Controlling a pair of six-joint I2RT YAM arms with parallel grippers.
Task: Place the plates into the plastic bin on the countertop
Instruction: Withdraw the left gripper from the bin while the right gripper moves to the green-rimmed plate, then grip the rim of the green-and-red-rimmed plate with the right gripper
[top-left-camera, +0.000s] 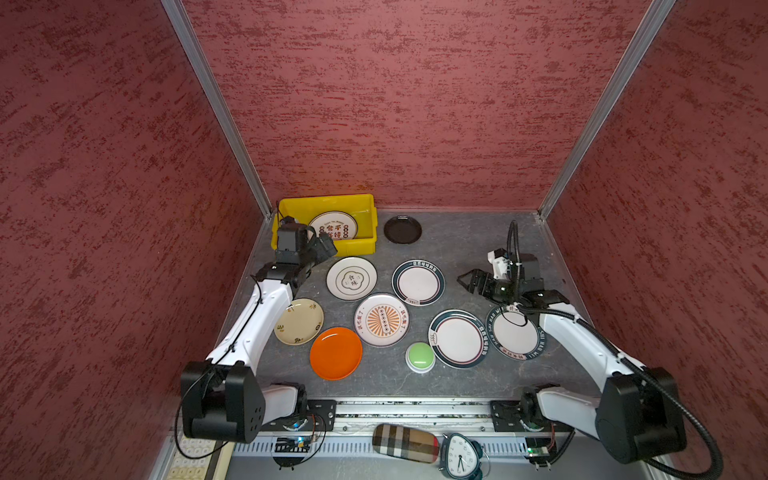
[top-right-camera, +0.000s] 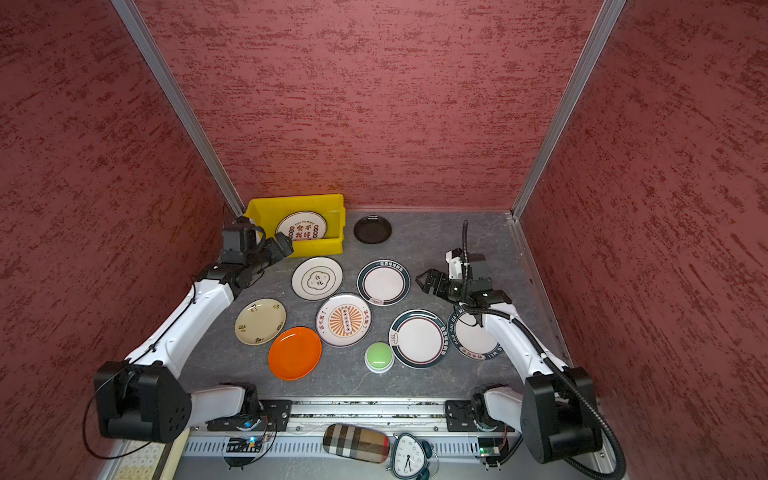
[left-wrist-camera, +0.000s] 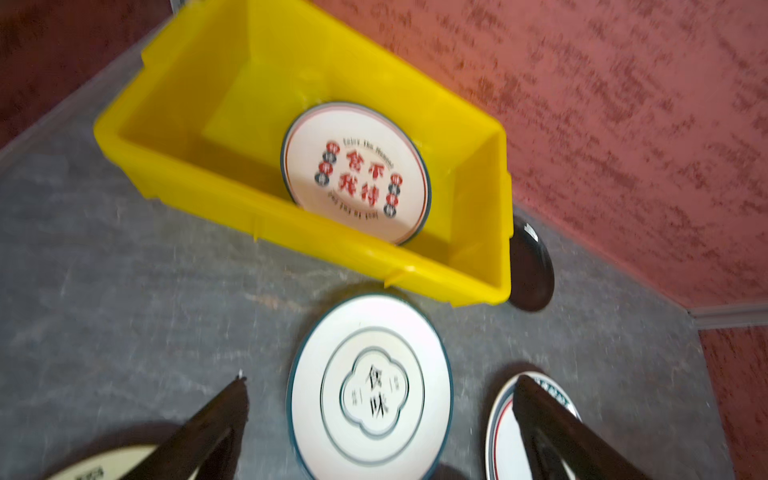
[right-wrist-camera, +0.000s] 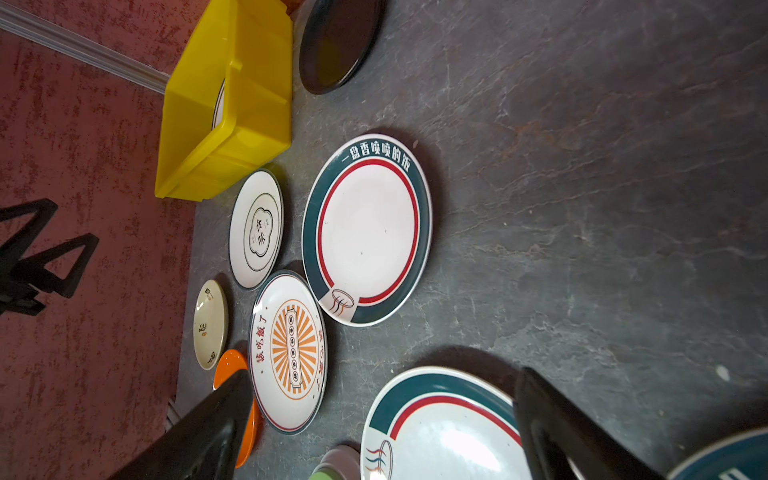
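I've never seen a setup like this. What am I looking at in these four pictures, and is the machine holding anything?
These are two white robot arms, each ending in a two-fingered hand. Two pictures look down on the whole scene from above; the other two come from cameras on the wrists, so black fingers poke into them. On the grey countertop lie eight plates, among them an orange plate and a black plate, plus a green button. One printed plate is already inside the yellow bin. The left hand and the right hand are both open and hold nothing.

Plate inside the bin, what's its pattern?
White plate with red Chinese characters; clearest from the left wrist.
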